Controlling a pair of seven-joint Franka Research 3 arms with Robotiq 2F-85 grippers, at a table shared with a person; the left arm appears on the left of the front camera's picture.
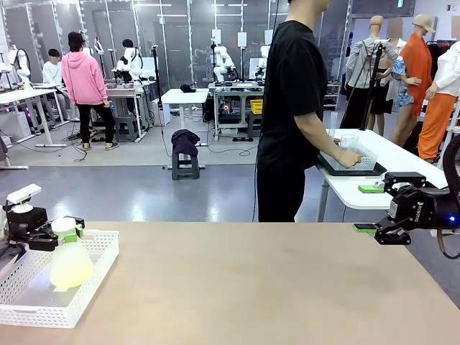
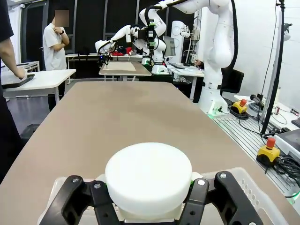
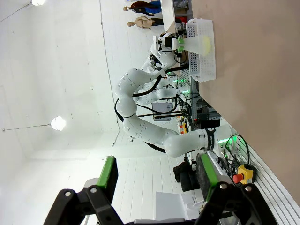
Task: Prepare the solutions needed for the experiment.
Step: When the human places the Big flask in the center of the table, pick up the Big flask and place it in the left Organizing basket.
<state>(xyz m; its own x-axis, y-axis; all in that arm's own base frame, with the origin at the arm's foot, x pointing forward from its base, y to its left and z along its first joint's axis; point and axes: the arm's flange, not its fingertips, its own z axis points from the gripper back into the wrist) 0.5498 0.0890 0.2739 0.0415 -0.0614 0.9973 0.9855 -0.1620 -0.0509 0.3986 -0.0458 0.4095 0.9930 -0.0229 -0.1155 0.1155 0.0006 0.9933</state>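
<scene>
- My left gripper (image 1: 56, 233) is clamped on the neck just below the white cap (image 2: 148, 177) of a frosted flask (image 1: 70, 264) standing in the white basket (image 1: 100, 267) at the table's left edge; the solutions (image 1: 70, 273), pale yellow liquid, sit in its base.
- My right gripper (image 1: 375, 231) hangs released and empty over the table's right edge.
- Risk, as I judge it: the flask could catch the basket wall and spill.
</scene>
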